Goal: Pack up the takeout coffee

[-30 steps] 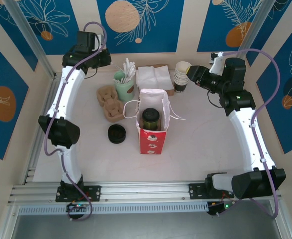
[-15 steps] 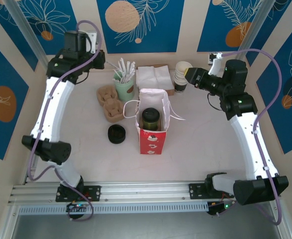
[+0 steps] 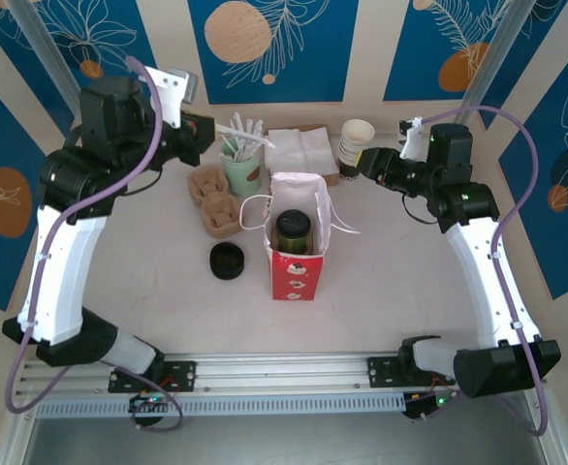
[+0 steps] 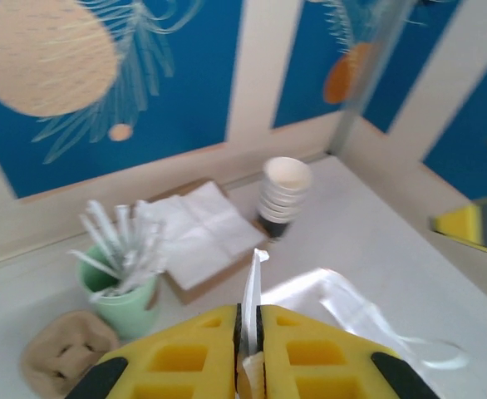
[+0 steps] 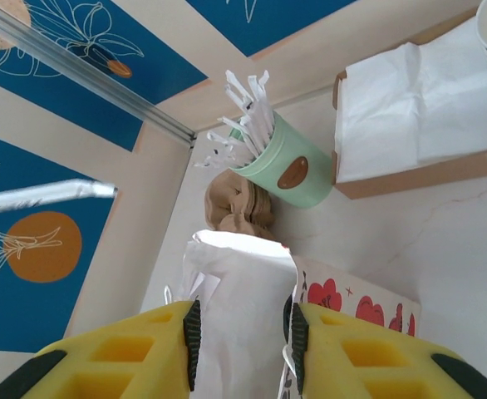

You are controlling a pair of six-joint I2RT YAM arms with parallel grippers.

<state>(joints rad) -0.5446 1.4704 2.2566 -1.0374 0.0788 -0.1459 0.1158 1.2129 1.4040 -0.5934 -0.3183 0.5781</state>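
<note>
Seen from above, the coffee cup stands inside the red bag. The left wrist camera shows the left gripper pinching a white stick, whose lower end is hidden between the fingers. The right gripper gapes, empty.

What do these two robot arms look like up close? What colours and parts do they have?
The left arm and right arm are each a chain of smooth white tubes joined by chunky black housings. A lilac cable loops loosely along each one. The jaws are bright yellow blocks with square hollows and black corners, and the right arm's have ribbed black strips on their inner faces.
</note>
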